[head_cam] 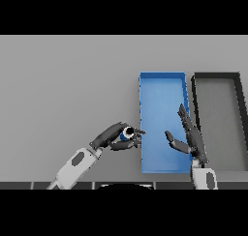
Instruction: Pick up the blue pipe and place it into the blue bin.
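1. Pipe: short blue piece, seen nearly end-on, with its dark bore facing you. Its long axis seems to point roughly up at the camera; you can't read the exact tilt.
2. It's in your left hand, fingers and thumb curled round it. It looks to be off the table, though the height can't be read from this one view.
3. The key relation: the pipe sits just left of the blue bin, right at its left wall near the front end. The fingertips already reach that wall's edge.
4. My read is that the pick is done and the left hand's carry is almost done. What's left is for your right hand to take the pipe, get over the bin floor, then release.
5. Watch the left wall. Opening here could drop the pipe on the rim or outside it. An end-on pipe may also roll on landing.
6. Your right hand hangs over the bin's right side, fingers straight, thumb out, holding nothing. It's nearer the bin's middle than the left hand, so you should bring the two hands together at the pipe for a handover.
7. A dark bin stands just right of the blue one, not the target.
8. Both bins rest on the grey table.
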Available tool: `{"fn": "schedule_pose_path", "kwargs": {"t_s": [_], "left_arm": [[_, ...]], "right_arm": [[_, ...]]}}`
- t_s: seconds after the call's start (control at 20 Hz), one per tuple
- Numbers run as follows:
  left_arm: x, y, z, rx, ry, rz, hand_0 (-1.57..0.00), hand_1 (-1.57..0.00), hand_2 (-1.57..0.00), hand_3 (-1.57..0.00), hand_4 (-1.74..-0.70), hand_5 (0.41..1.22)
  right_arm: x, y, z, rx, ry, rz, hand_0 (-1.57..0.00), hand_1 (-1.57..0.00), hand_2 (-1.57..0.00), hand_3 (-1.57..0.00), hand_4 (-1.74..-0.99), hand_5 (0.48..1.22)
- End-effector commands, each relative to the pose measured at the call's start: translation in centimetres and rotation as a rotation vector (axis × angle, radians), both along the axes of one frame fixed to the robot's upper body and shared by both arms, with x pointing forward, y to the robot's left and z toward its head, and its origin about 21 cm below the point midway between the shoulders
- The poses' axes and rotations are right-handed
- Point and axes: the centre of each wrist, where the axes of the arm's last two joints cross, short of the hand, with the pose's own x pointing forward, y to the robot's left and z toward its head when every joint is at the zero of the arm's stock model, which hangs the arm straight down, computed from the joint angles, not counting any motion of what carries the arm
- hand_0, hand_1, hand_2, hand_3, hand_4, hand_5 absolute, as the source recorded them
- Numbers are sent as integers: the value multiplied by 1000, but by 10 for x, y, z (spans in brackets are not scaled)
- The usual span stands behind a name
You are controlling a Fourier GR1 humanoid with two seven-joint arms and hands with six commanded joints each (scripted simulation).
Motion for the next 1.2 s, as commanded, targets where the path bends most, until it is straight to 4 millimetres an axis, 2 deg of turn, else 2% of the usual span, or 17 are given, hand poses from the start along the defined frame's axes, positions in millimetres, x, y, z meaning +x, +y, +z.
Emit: {"fn": "schedule_pose_path", "kwargs": {"t_s": [0.0,0.15,0.25,0.35,0.55,0.7,0.85,1.0,1.15], "left_arm": [[-1,-4,1,-7,3,-1,-1570,-1570,-1570,-1497,-1741,1220],[-1,1,-1,-11,-8,-5,-1571,-1571,-1571,-1494,-1741,1221],[-2,-1,-2,-9,-11,-9,-1571,-1571,-1571,-1491,-1741,1221],[1,2,2,-5,-27,-3,-1571,-1571,-1571,-1488,-1741,1221],[3,1,5,10,-20,-3,-1571,-1571,-1571,-1484,-1741,1221],[0,1,5,-3,-17,-19,-1571,-1571,-1571,-1486,-1741,1221],[2,4,4,-18,-22,-41,-1571,-1571,-1571,-1516,-1741,1221],[4,3,6,-14,-10,-47,-1571,-1571,-1571,-1536,-1741,1221],[-3,0,1,16,-30,-53,-1571,-1571,-1571,-1540,-1740,1221]], "right_arm": [[2,-3,11,31,-11,68,1,1,1,1,-1212,589],[3,-8,45,41,-26,270,1,1,1,1,-1282,537],[5,-1,71,-2,-25,393,1,1,1,1,-1314,500],[12,11,93,-48,-25,485,1,1,1,1,-1314,500],[23,41,108,-139,-35,636,1,1,1,1,-1311,517],[31,61,115,-186,-44,713,1,1,1,1,-1276,527],[38,83,120,-211,-35,775,1,1,1,1,-1232,531],[48,99,125,-243,-36,817,1,1,1,1,-1225,529],[56,117,128,-239,-34,862,1,1,1,1,-1218,508]]}}
